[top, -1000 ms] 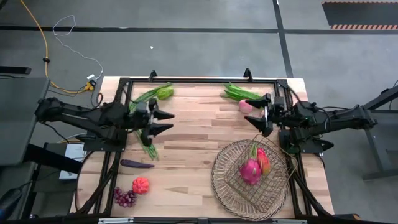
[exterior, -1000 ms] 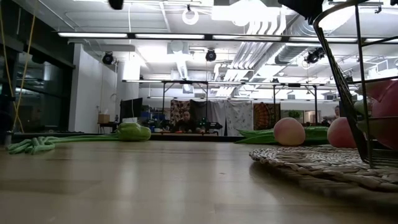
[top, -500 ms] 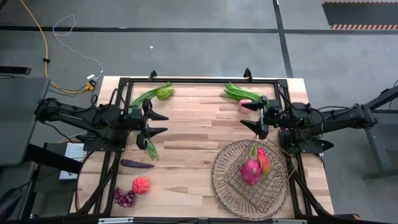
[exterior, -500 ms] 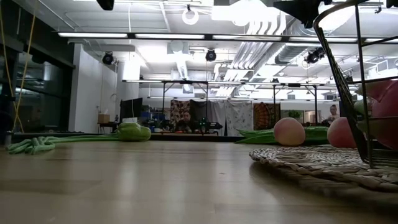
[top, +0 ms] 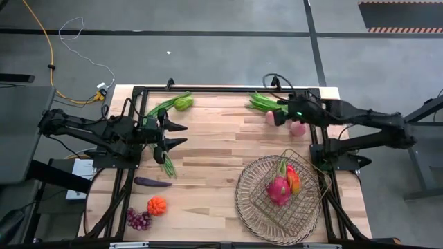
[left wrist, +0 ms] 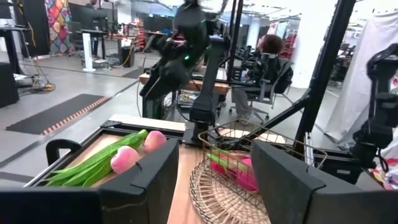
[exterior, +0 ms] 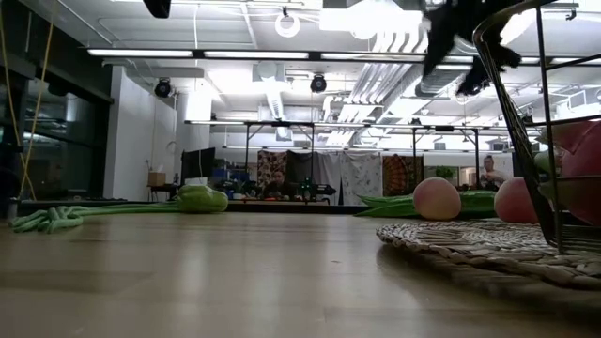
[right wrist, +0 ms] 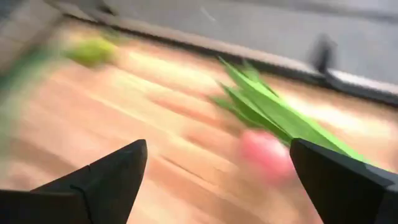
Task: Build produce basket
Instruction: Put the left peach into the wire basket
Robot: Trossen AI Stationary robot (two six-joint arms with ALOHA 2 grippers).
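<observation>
1. We see the right gripper (top: 282,114) over the table's far right corner, its fingers spread wide and empty.
2. Two peaches lie there: one peach (top: 270,117) touches the bunch of broad green leaves; the other peach (top: 297,128) sits just beside the arm.
3. In the right wrist view, the near peach (right wrist: 266,154) lies ahead, between the fingers' line. We judge the right arm far nearer than the left.
4. The basket (top: 243,200), holding a dragon fruit (top: 279,190), lies near the front right.
5. The left gripper (top: 174,135) waits, partly open and empty, at the left.

Wooden table (top: 208,149) (basket (top: 243,200), perhaps produce (top: 156,205))
</observation>
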